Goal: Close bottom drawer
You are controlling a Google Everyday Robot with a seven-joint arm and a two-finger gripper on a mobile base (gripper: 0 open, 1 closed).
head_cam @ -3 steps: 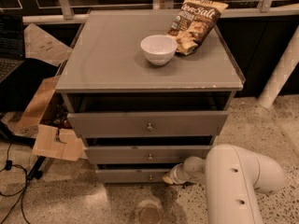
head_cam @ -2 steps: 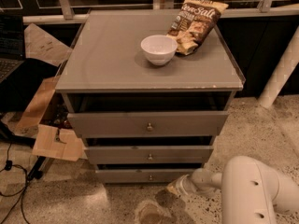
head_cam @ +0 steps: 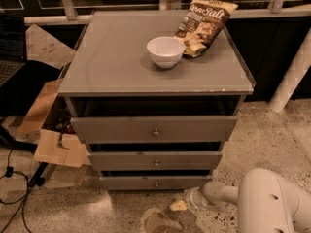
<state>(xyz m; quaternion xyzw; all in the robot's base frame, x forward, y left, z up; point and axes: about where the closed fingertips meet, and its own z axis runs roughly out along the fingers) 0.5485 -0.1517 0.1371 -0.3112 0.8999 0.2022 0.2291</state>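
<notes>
The grey cabinet [head_cam: 97,67] has three drawers, all standing a little way out. The bottom drawer [head_cam: 126,182] is the slimmest front, with a small round knob [head_cam: 156,184] at its centre, just above the floor. My gripper [head_cam: 179,205] is low over the floor, in front of the bottom drawer and a little right of its knob, apart from the drawer front. My white arm [head_cam: 267,203] comes in from the lower right corner.
A white bowl [head_cam: 165,51] and a chip bag [head_cam: 204,25] lie on the cabinet top. Cardboard pieces [head_cam: 56,148] and black cables [head_cam: 9,171] lie on the floor at left. A white post [head_cam: 291,76] leans at right. Speckled floor lies in front.
My arm has drawn back to the right and downward. The gripper has moved from the bottom drawer's front to a spot lower over the floor. The drawers look unchanged.
</notes>
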